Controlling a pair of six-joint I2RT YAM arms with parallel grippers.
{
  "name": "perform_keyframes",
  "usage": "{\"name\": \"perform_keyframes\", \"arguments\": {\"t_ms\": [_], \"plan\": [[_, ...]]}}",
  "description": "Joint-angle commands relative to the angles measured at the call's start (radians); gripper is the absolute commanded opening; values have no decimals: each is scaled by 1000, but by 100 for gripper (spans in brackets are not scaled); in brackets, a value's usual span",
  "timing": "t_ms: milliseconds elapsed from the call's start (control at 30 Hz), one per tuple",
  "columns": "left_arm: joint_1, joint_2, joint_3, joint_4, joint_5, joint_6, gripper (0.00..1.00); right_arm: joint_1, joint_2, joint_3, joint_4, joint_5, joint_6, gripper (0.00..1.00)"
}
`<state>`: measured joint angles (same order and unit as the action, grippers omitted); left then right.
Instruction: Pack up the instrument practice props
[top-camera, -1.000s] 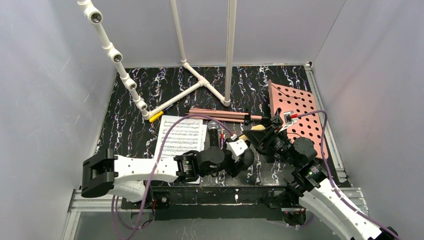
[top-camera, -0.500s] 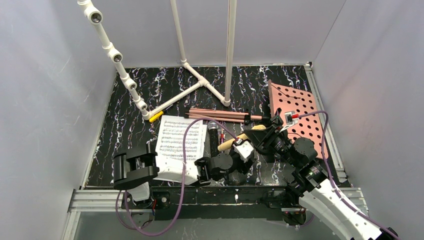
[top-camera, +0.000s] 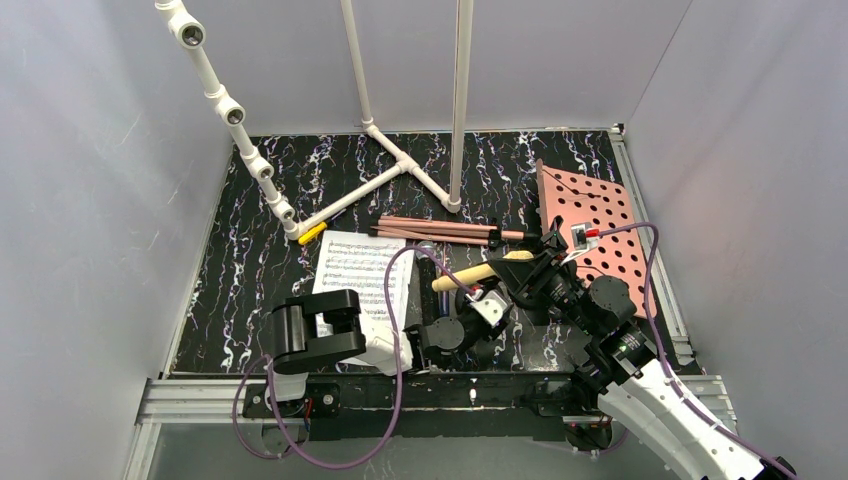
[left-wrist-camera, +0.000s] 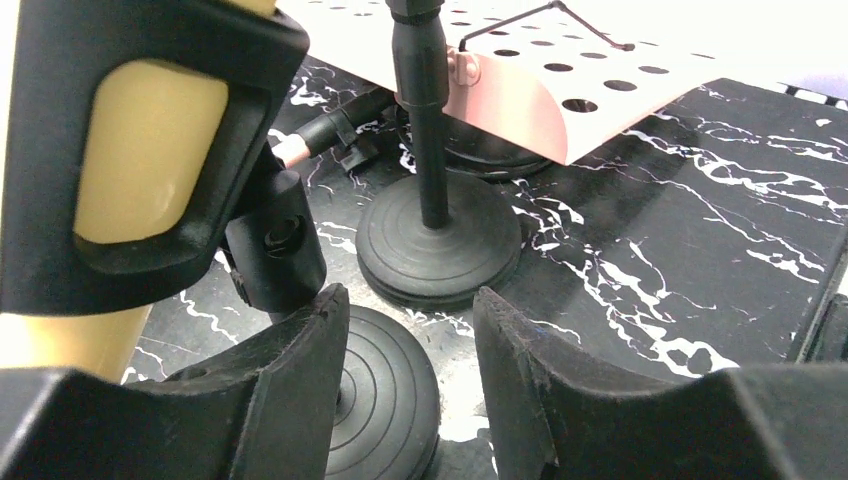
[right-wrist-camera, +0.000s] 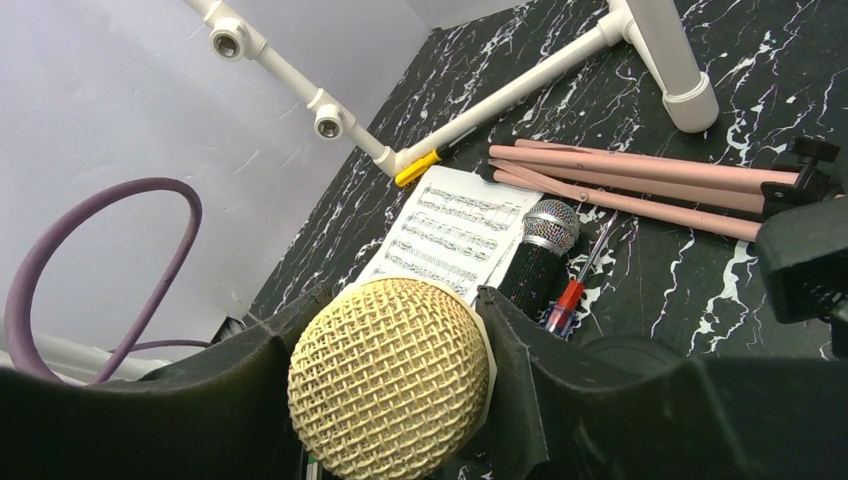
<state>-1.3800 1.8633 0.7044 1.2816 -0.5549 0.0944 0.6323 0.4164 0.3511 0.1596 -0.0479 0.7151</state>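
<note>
1. Left hand (left-wrist-camera: 405, 335) sits low over the desk (left-wrist-camera: 650, 250) with its two fingers (left-wrist-camera: 300, 390) apart and gripping nothing. To its left the white sheet-music pages (top-camera: 360, 270) lie flat, their near edge under the left arm.
2. Just below and between those fingers lies the black round base (left-wrist-camera: 385, 395) of a mic pole. I cannot tell whether the fingers touch it.
3. Up and to the left of the fingers, a black clip (left-wrist-camera: 50, 180) wraps the body of the yellow microphone (left-wrist-camera: 140, 150).
4. Just ahead of the left hand, a second mic pole (left-wrist-camera: 440, 240) stands upright on its own round base, close beside the nearer base.
5. Right hand (right-wrist-camera: 390, 390) is clamped on the yellow microphone's mesh head, one finger pressed to each side. Seen from the top, the microphone's body points left from this hand towards the left hand.
6. Ahead of the right hand, the black grey-headed microphone (right-wrist-camera: 535, 255) lies on the desk against the edge of the pages, with a red-handled screwdriver (right-wrist-camera: 565, 300) just beside it.
7. Further ahead lie the copper tripod legs (right-wrist-camera: 640, 180), folded together and flat. Beyond them is the white pipe frame (top-camera: 330, 205).
8. To the right of the right hand is the pink perforated board (top-camera: 600, 230). Its near edge is raised off the desk, over the ground behind the upright pole.
</note>
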Motion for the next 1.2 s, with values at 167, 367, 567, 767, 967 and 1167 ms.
{"name": "perform_keyframes", "arguments": {"t_ms": [167,367,567,767,967,1167], "plan": [[9,-80,-84,125,-119,-59,50,5,-19,32,3,-13,21,46],[-1,-111,-134,128,-146,-77,51,6,-12,40,-3,3,25,45],[-1,-71,-67,134,-180,2,54,4,-4,60,-19,2,27,45],[1,40,51,139,-243,72,54,4,-1,57,-16,-3,40,44],[26,110,123,141,-292,104,53,6,-2,61,-25,-10,52,42],[51,84,96,139,-268,66,34,5,-14,77,-72,6,44,41]]}}
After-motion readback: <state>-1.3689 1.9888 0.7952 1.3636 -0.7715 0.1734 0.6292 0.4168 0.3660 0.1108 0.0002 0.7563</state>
